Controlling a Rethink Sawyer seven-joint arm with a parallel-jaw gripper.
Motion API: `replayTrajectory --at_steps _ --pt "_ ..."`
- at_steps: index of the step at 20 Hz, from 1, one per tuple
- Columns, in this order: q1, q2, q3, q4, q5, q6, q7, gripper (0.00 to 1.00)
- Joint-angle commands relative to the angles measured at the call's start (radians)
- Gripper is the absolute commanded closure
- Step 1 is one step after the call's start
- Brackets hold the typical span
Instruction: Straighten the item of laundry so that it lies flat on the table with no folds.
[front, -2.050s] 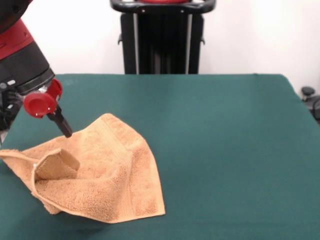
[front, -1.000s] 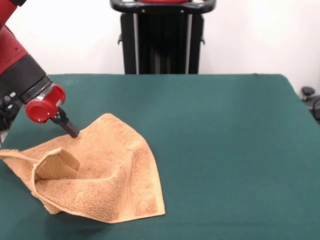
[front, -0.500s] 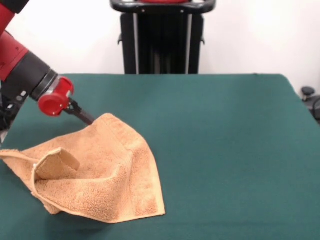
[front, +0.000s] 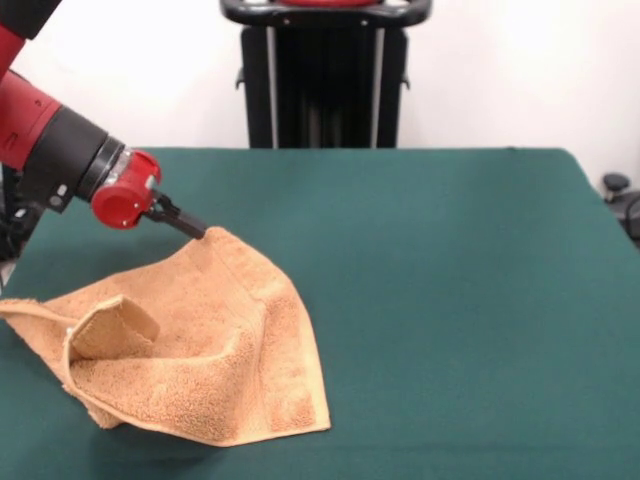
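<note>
Towel (front: 190, 345): rumpled, one corner folded over, on table (front: 450, 280).
Gripper (front: 195, 227): tip at towel's far corner; finger state cannot be told.

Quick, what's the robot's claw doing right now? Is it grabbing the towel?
Claw: right at the far corner of the towel; open or shut, and whether it grips the towel, cannot be told.

The surface (front: 450, 280) lies bare across its middle and right side — open passage there. The rumpled towel (front: 190, 340) fills the near left corner, the end effector (front: 195, 226) at its far tip.
</note>
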Motion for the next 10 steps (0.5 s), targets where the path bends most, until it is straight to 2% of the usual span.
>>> replayTrajectory --at_steps 1,10 --pt "0.021 0.066 0.148 -0.039 -0.005 0.064 -0.202 1.00" --pt "0.028 0.095 0.135 -0.060 -0.001 0.155 -0.249 1.00"
